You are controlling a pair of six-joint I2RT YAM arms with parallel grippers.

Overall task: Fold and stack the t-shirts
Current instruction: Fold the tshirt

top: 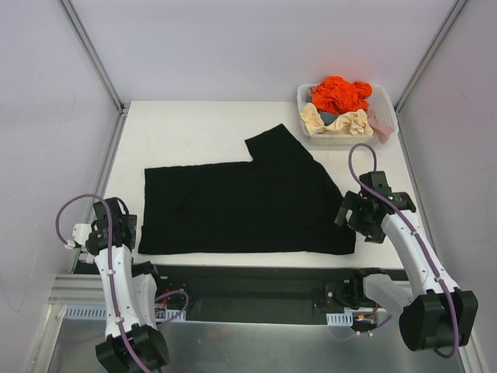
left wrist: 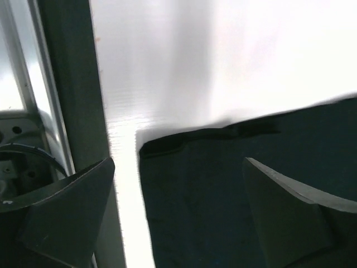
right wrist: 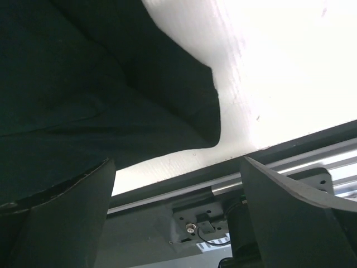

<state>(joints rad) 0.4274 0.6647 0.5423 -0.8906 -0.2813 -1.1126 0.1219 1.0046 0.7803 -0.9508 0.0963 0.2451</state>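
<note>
A black t-shirt [top: 241, 203] lies flat across the white table [top: 194, 128], one sleeve pointing to the back. My left gripper [top: 124, 225] is open and empty just left of the shirt's near left corner [left wrist: 167, 146]; its fingers [left wrist: 72, 206] straddle that edge. My right gripper [top: 351, 221] is open and empty above the shirt's near right corner [right wrist: 195, 111], by the table's front edge. More shirts, orange [top: 340, 93] and cream [top: 353, 122], fill a white basket [top: 388, 99] at the back right.
A dark metal rail [top: 248, 280] runs along the table's front edge, seen in the right wrist view [right wrist: 223, 178]. Grey frame posts [top: 89, 47] rise at both back corners. A pink cloth [top: 380, 124] hangs over the basket's right side.
</note>
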